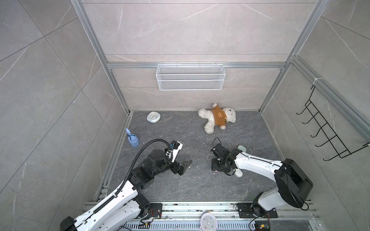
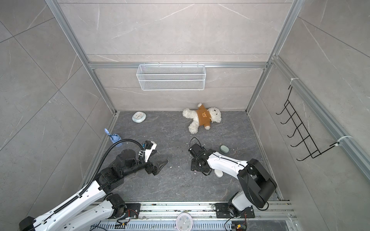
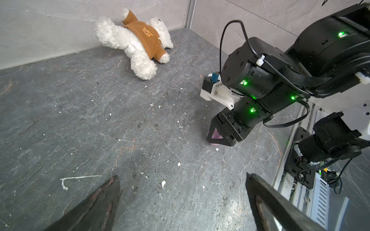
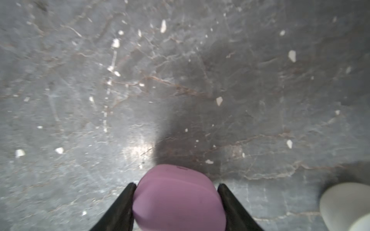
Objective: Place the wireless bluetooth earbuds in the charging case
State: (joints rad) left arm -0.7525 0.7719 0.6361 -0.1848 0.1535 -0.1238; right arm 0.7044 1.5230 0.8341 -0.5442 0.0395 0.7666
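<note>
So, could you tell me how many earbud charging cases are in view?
3: a pink case clamped in the right gripper, a mint case beyond that arm, and a white case beside it. Others may hide under the arms.

Pale marbled walls (image 1: 190,30) enclose dark slate floor (image 1: 180,186).

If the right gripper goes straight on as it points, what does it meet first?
The tabletop: the right gripper points down, and the pink charging case it holds looks at or near the surface; contact unclear.
</note>
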